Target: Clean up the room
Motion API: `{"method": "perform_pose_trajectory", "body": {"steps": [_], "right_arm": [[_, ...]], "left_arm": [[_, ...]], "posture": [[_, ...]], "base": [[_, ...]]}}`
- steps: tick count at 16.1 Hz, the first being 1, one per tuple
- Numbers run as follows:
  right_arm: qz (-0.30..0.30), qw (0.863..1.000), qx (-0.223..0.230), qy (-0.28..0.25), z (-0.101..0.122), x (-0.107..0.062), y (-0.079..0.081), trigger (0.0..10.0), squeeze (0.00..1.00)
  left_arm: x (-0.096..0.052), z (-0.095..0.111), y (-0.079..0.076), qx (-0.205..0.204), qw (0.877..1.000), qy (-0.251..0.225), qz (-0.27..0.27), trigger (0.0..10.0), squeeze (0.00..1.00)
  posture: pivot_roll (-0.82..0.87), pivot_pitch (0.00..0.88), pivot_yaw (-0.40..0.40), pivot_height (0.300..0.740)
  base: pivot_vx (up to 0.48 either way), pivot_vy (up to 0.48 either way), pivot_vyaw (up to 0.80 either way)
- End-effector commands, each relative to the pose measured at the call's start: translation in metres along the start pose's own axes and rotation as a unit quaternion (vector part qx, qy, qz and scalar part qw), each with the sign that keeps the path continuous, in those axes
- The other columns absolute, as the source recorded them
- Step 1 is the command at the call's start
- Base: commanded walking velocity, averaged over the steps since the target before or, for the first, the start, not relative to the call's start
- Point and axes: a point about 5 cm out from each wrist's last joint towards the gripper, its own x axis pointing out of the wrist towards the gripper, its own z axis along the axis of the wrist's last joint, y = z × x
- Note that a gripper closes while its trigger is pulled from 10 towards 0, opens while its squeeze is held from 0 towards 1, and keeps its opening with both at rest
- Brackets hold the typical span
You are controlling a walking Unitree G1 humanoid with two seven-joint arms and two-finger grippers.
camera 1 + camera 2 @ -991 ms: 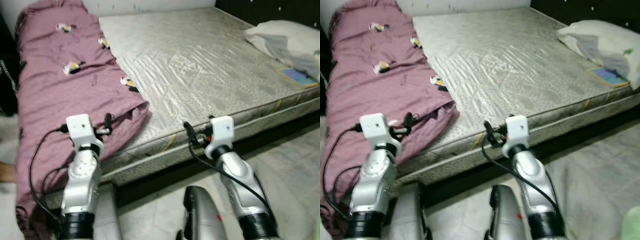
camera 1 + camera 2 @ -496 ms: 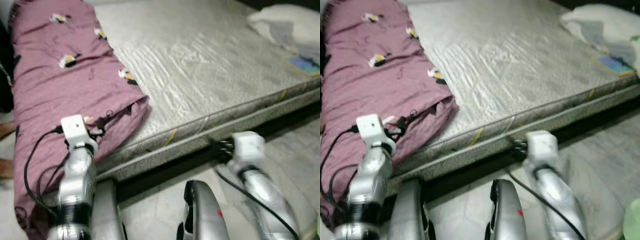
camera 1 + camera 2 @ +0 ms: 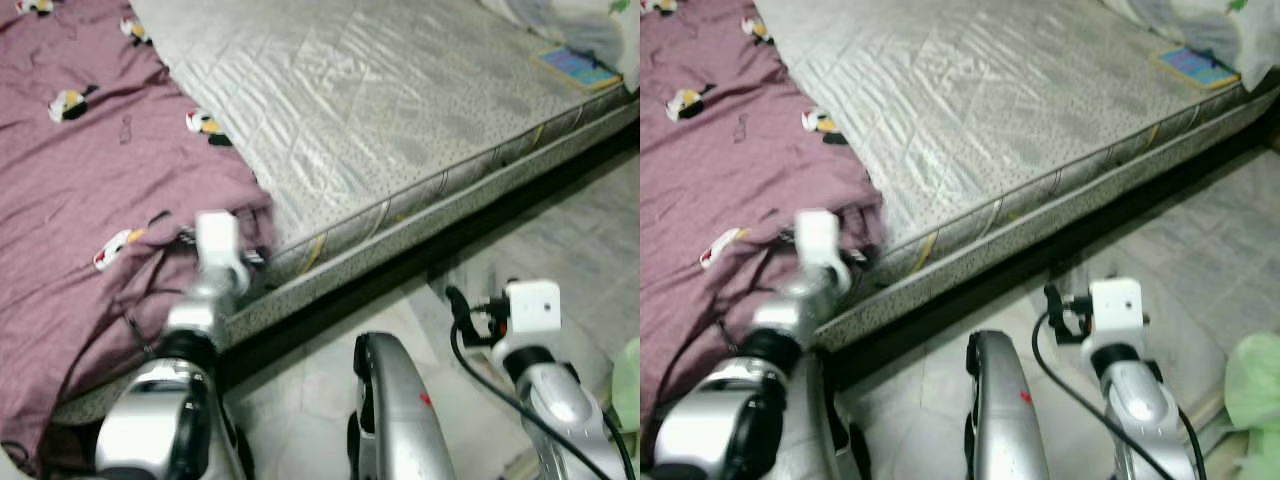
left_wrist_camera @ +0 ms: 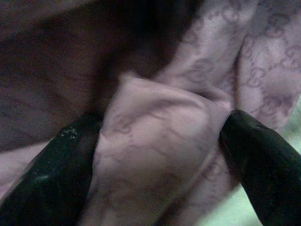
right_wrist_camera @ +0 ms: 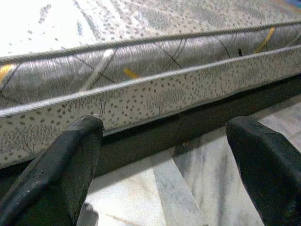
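Left gripper [image 4: 160, 155] open around a fold of the purple blanket [image 3: 90, 190] — black fingers [image 4: 47, 183] either side of the bunched cloth, at the blanket's edge by the mattress [image 3: 400, 110]. Right gripper [image 5: 164, 155] spread, holding nothing — low over the tiled floor [image 3: 560, 250], mattress side straight ahead. Book [image 3: 575, 68] at the far mattress edge.

Blanket [image 3: 90, 180]: mauve, small duck motifs. Mattress [image 3: 380, 100]: grey-silver, speckled, quilted. Floor [image 3: 580, 240]: pale marbled tile.
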Motion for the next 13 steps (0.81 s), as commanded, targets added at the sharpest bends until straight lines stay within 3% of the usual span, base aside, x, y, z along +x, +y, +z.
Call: {"method": "perform_pose_trajectory", "body": {"steps": [1,3,4,6,7,8,12,13], "right_arm": [[0.001,1.000,-0.003,0.002,0.001,0.000,0.002,10.0,0.00],[0.002,1.000,-0.001,0.002,0.002,0.002,0.005,10.0,0.00],[0.005,1.000,0.000,0.001,0.002,0.004,0.007,10.0,0.00],[0.008,1.000,-0.001,-0.004,0.003,0.010,0.009,10.0,0.00],[0.008,1.000,-0.001,-0.005,0.003,0.010,0.009,10.0,0.00],[0.007,1.000,-0.002,-0.007,0.004,0.014,0.009,10.0,0.00],[0.007,1.000,-0.002,-0.013,0.005,0.021,0.014,10.0,0.00],[0.008,1.000,-0.001,-0.016,0.006,0.023,0.016,10.0,0.00]], "left_arm": [[0.001,-0.015,-0.016,0.017,0.998,0.040,-0.047,10.0,0.00],[-0.001,-0.031,-0.035,0.042,0.991,0.074,-0.105,10.0,0.00],[-0.005,-0.046,-0.049,0.092,0.979,0.098,-0.154,10.0,0.00],[-0.015,-0.071,-0.076,0.198,0.939,0.127,-0.250,10.0,0.00],[-0.016,-0.073,-0.079,0.210,0.935,0.128,-0.257,10.0,0.00],[-0.020,-0.079,-0.088,0.286,0.905,0.119,-0.290,10.0,0.00],[-0.023,-0.071,-0.101,0.392,0.869,0.046,-0.299,10.0,0.00],[-0.022,-0.061,-0.103,0.406,0.868,0.007,-0.286,10.0,0.00]], "posture": [[-0.22,0.170,-0.012,0.533],[-0.21,0.163,-0.010,0.533],[-0.21,0.152,-0.011,0.533],[-0.20,0.142,-0.009,0.533],[-0.20,0.140,-0.008,0.533],[-0.19,0.128,-0.007,0.533],[-0.18,0.106,0.001,0.533],[-0.18,0.100,0.004,0.533]], "base": [[0.000,0.000,0.00],[0.000,0.000,0.00],[0.000,0.000,0.00],[0.000,0.000,0.00],[0.000,0.000,0.00],[0.000,0.000,0.00],[0.000,0.000,0.00],[0.000,0.000,0.00]]}}
